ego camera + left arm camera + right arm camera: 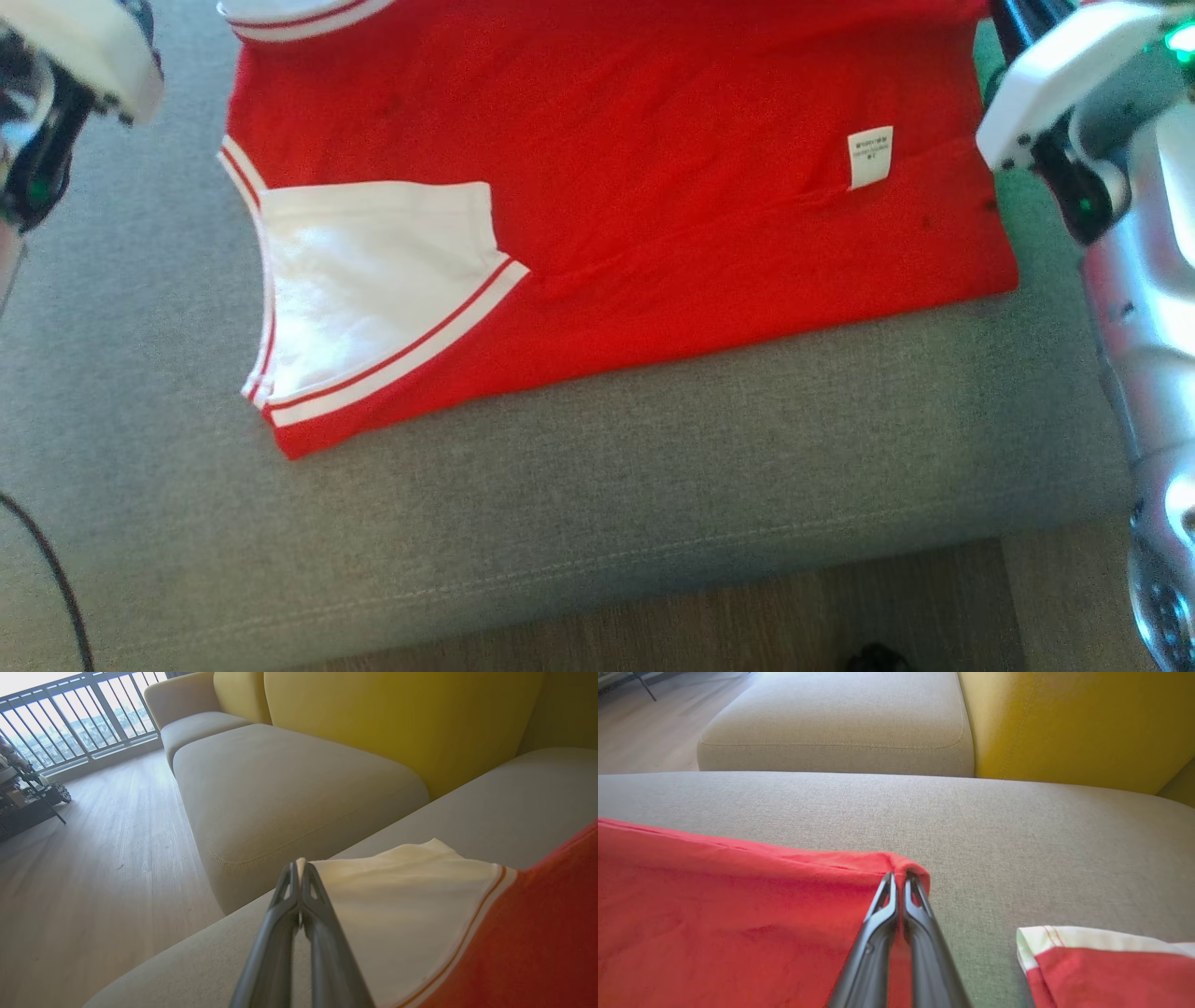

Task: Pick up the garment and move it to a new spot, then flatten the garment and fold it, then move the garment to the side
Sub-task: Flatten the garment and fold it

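Floorboards (747, 616) nearest, below the front edge of a grey sofa cushion (653, 467). Spread flat on that cushion: garment (607, 187), red, with white stripe-trimmed sleeve (364, 271) and white care label (869, 154). Left gripper (299, 865) pinched tight on the sleeve's edge; right gripper (899, 877) pinched tight on a red corner. Beyond: second cushion (289, 788), yellow backrest (1064, 723), balcony railing (70, 714).

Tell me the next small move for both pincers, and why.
Probably lift both a little together, to start the fold: the left pincer is shut on the white sleeve, the right pincer on the red hem, and the garment lies flat on the cushion.
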You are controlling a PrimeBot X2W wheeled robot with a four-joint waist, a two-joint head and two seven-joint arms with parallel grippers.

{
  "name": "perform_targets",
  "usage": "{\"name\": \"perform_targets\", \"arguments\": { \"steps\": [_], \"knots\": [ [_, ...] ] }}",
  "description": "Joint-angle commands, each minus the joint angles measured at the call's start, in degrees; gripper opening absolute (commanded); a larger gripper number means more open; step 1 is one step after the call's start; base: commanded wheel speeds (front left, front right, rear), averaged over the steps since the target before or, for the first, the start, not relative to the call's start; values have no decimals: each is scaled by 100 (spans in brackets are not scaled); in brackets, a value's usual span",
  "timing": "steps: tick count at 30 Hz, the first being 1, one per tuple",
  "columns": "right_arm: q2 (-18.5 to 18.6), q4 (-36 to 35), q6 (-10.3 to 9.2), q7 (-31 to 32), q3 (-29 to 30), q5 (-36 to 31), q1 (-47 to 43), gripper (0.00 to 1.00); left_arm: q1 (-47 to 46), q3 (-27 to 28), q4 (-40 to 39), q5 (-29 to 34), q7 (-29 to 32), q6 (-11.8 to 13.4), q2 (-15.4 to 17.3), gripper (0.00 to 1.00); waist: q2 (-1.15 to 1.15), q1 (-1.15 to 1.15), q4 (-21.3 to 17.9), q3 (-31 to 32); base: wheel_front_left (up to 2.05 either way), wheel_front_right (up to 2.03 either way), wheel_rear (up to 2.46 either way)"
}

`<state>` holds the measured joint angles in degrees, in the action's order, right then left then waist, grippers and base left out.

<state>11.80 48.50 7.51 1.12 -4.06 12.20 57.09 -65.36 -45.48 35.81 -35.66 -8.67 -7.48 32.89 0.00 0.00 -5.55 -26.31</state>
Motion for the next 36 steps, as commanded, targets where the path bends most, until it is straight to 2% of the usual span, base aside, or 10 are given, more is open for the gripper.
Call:
{"name": "perform_targets", "arguments": {
  "steps": [1,7,14,19,28,34,36],
  "knots": [
    [102,-319,-2,44,-65,89,-155,0,-1,283,-366,-87,-96,90,417,0,0,0,93,161,0,0,0],
    [311,-783,-2,256,-12,351,-782,0,990,381,-1625,-409,57,487,886,0,0,0,196,292,0,0,0],
    [627,-1499,-2,518,133,315,-1437,0,2310,356,-3553,-494,247,1337,1556,0,0,0,334,221,0,0,0],
    [707,-2027,-2,774,375,273,-1987,0,3109,357,-4384,-663,259,1893,1772,0,0,0,412,210,0,0,0],
    [641,-2982,-2,1296,664,250,-2750,0,3831,344,-4812,-849,27,2312,1798,0,0,0,467,183,0,0,0],
    [545,-3308,-2,1621,760,214,-3029,0,3986,142,-4664,-829,-30,2266,1619,0,0,0,483,168,0,0,0],
    [532,-3359,-2,1698,776,205,-3074,10,3995,91,-4532,-832,-79,2249,1494,0,0,0,487,162,0,0,0]
  ]
}}
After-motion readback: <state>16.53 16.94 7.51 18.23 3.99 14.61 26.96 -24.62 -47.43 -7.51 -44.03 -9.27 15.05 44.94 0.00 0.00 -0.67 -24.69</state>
